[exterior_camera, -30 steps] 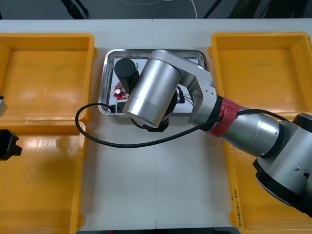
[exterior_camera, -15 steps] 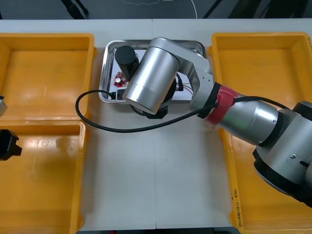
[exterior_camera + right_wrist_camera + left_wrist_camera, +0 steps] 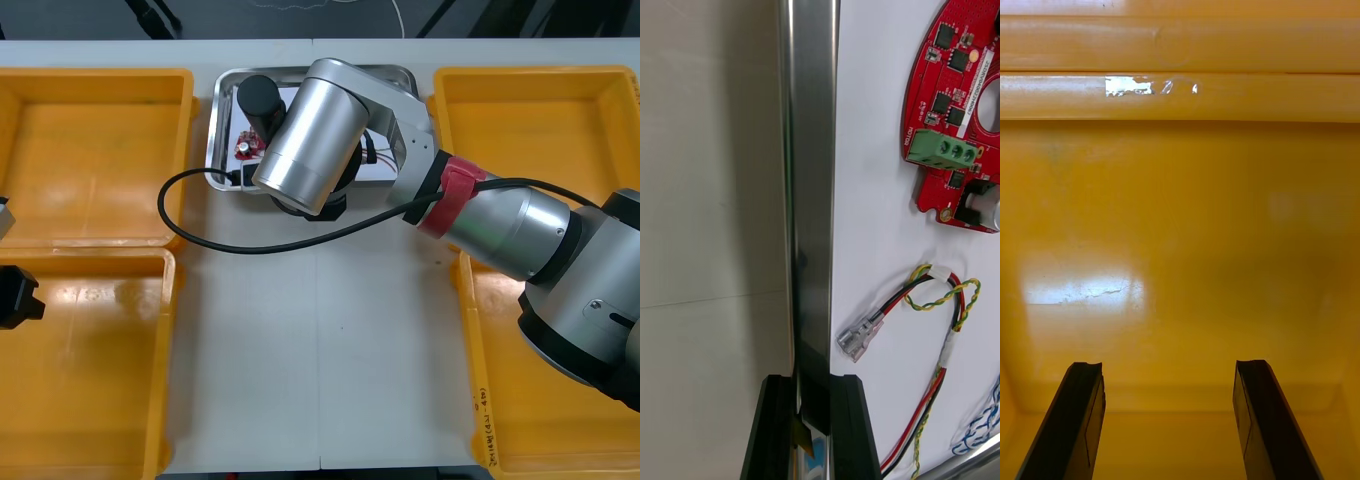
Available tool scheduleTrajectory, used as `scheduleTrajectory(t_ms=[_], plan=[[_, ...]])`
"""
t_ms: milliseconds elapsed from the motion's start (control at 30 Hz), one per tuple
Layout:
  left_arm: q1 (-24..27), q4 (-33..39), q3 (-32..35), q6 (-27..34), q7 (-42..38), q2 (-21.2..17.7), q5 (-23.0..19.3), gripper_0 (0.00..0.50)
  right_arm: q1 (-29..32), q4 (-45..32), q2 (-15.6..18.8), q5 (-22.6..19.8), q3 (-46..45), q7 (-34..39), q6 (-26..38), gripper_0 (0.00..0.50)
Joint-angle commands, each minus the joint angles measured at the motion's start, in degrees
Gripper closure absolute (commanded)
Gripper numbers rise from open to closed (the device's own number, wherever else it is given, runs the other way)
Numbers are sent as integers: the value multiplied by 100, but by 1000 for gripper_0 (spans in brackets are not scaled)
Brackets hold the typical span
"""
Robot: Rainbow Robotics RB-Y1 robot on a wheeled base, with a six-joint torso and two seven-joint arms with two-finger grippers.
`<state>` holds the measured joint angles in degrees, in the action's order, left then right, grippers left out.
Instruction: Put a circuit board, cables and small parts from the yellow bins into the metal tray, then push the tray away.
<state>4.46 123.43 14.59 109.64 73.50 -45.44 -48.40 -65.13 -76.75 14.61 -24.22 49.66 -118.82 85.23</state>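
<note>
The metal tray (image 3: 224, 112) lies near the table's far edge, between the yellow bins, mostly under my right arm. In the right wrist view my right gripper (image 3: 812, 424) is shut on the tray's shiny rim (image 3: 811, 187), one finger on each side of it. On the tray's white inside lie a round red circuit board (image 3: 955, 112), a red and yellow cable (image 3: 936, 315) and a bit of twisted blue and white cable (image 3: 981, 431). The board (image 3: 245, 147) peeks out beside the arm in the front view. My left gripper (image 3: 1169, 420) is open over a bin floor.
A black cable (image 3: 195, 235) loops over the table from the tray's near left corner and runs over the right arm. Yellow bins stand at far left (image 3: 95, 150), near left (image 3: 90, 370), far right (image 3: 540, 140) and near right (image 3: 500, 410). The left gripper (image 3: 15, 300) sits at the left edge.
The tray has slid toward the table's far edge with my right gripper on its near rim. The black cable's loop followed. The left arm has not moved.
</note>
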Motion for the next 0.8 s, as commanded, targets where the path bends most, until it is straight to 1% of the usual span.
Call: scheduleTrajectory(t_ms=[33,367,667,800], plan=[[-121,85,176,22,340,61,-38,0,-334,-51,-134,189,-176,-238,-86,500],[-121,85,176,22,340,61,-38,0,-352,-51,-125,585,-185,-229,-156,500],[-121,85,176,22,340,61,-38,0,-369,160,-125,611,-299,-238,-314,500],[-121,85,176,22,340,61,-38,0,-369,187,-125,690,-299,-221,-376,500]])
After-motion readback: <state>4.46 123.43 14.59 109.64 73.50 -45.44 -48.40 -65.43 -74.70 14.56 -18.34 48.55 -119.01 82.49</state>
